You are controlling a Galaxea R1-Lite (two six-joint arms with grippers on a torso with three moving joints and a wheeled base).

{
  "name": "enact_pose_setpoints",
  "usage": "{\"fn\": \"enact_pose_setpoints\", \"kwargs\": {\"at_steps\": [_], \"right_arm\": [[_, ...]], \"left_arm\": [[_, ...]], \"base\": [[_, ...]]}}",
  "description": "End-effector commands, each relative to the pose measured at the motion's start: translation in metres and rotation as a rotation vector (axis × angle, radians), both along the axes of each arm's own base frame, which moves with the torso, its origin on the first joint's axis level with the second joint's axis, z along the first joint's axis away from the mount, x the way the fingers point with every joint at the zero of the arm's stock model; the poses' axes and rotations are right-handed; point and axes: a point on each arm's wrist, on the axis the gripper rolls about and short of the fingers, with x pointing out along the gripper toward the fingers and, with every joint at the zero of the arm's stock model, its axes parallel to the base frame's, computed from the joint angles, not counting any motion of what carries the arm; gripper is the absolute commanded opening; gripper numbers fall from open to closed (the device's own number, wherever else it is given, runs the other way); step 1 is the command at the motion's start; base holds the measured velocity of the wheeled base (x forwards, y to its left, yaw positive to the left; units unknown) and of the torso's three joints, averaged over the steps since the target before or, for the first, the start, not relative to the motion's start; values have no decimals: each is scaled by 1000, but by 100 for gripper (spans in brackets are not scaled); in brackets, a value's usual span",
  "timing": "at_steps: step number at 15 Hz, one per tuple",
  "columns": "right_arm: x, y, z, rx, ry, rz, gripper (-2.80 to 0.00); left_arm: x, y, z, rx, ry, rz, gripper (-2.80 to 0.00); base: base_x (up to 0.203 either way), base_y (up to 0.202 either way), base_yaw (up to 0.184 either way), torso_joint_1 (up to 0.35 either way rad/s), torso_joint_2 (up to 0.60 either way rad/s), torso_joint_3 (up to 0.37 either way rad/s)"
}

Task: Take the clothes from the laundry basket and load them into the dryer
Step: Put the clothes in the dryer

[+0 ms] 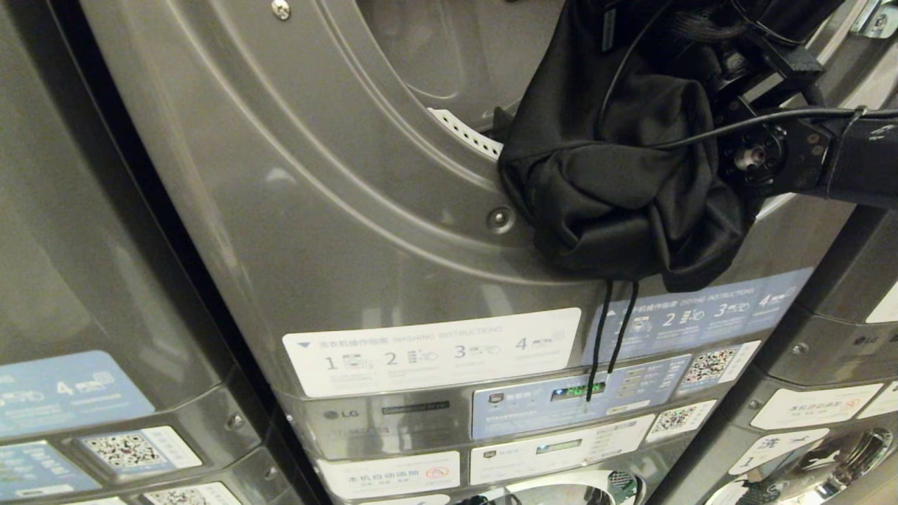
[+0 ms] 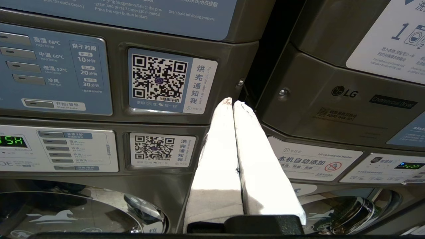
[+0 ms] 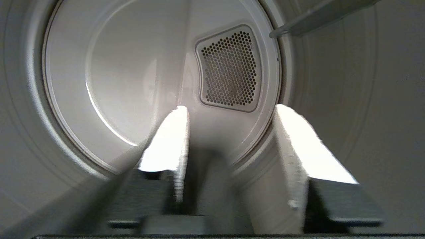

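Black garment (image 1: 617, 189) hangs over dryer (image 1: 316, 231) door rim. Right gripper (image 3: 230, 113) inside drum (image 3: 109, 83), fingers parted, empty. Left gripper (image 2: 232, 103) closed, empty.

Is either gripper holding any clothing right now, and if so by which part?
Neither. The right gripper is open inside the dryer drum with nothing between its fingers. The left gripper is shut on nothing. The black garment hangs over the door rim.

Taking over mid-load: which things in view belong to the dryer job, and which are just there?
Job:
- black garment, draped over the dryer opening's lower rim
- dryer drum
- right gripper, open inside the drum, nothing between its fingers

Just there:
- left gripper, shut, parked before the control panels
- QR sticker
- neighbouring machine
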Motion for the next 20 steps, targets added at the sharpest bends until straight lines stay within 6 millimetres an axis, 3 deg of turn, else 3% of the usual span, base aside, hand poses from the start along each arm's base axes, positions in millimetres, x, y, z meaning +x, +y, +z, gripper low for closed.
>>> {"fn": "enact_pose_setpoints", "kwargs": {"at_steps": [1,7,10,12,17,20], "right_arm": [[-1,0,1,0,-8,0,0],[-13,-5,14,27,-34,12,0],[-38,-13,37,68,-84,34,0],[-56,-6,47,70,-83,77,0],[-79,7,57,66,-89,148,0],[-111,9,63,52,-48,204,0]], "left_arm": [[2,0,-8,-1,29,1,-280],[2,0,-8,-1,29,1,-280],[2,0,-8,0,28,-1,-280],[2,0,-8,0,27,-1,-280],[2,0,-8,0,29,-2,-280],[2,0,-8,0,27,-2,-280]], "base": [[0,0,0,0,0,0],[0,0,0,0,0,0],[0,0,0,0,0,0],[0,0,0,0,0,0],[0,0,0,0,0,0],[0,0,0,0,0,0]]}}
